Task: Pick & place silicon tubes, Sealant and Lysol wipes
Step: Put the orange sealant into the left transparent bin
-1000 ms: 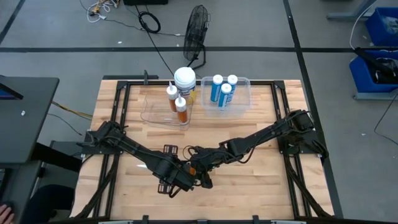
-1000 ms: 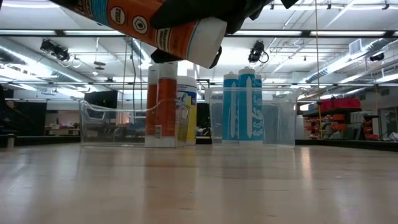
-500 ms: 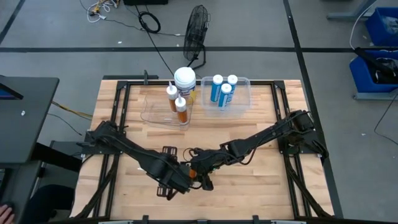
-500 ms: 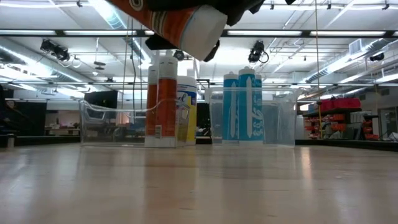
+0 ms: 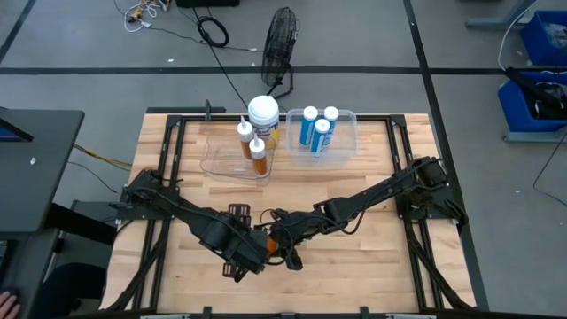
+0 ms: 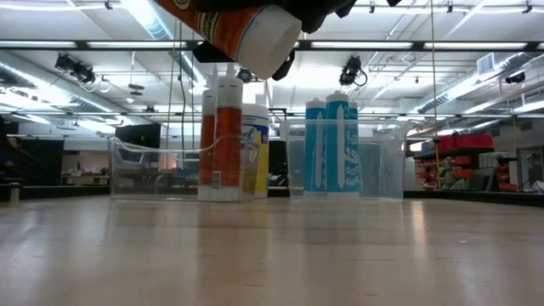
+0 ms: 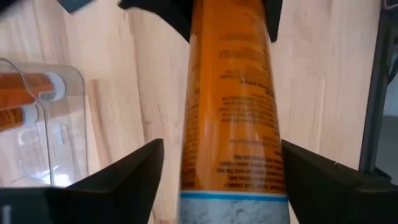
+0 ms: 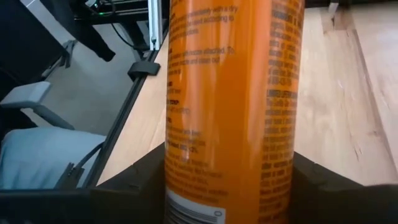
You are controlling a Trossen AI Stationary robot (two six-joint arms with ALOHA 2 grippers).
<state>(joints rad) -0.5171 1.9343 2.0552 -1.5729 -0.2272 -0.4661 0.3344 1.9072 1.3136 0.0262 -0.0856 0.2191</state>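
An orange tube (image 5: 273, 237) is held in the air over the table's near middle, where my two grippers meet. It fills the left wrist view (image 7: 233, 112) and the right wrist view (image 8: 230, 93). In the low view its white flat end (image 6: 270, 38) hangs high, tilted down. My right gripper (image 5: 282, 241) is shut on it. My left gripper (image 5: 251, 251) is open, with one finger (image 7: 134, 171) on each side of the tube; whether they touch it I cannot tell. My right gripper pinches the orange tube's round body (image 8: 186, 168) between its two fingers (image 8: 140, 177), which lie across the tube. The tube is lifted clear of the table and is tilted, its white end lowest.
At the far side a clear bin (image 5: 221, 159) holds two upright orange tubes (image 5: 251, 146), with the Lysol wipes (image 5: 263, 113) at its far right corner. Right of it, a second clear bin (image 5: 345, 133) holds three blue tubes (image 5: 314, 128). Bare wood lies between the bins and the grippers.
The orange tube has risen a little and now sits higher in the low view. My left arm has risen a little.
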